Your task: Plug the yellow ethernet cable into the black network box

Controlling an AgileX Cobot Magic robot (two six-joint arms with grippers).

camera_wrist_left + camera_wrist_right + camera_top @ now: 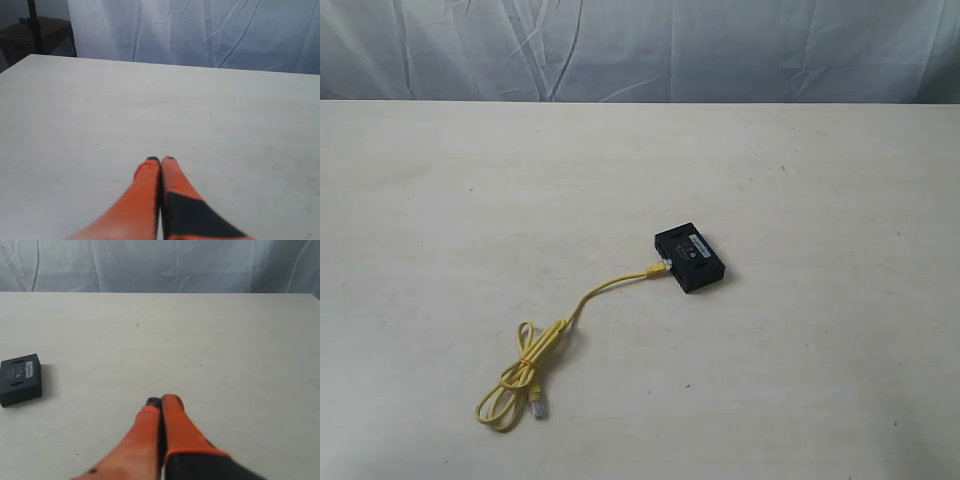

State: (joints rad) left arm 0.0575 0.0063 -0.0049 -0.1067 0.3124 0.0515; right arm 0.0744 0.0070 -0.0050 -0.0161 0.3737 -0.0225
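The black network box (690,258) lies flat near the middle of the table, label up. The yellow ethernet cable (605,289) runs from a port on the box's side down to tied loops (520,375), its free plug (538,406) lying loose beside them. The plug (661,267) at the other end sits against the box's port. Neither gripper shows in the exterior view. My left gripper (160,160) is shut on nothing above bare table. My right gripper (161,401) is also shut and empty; the box (20,378) lies well off to its side.
The pale table (820,180) spreads wide around the box and cable. A wrinkled white curtain (640,45) hangs behind the far edge. A dark stand and box (35,32) sit beyond the table corner in the left wrist view.
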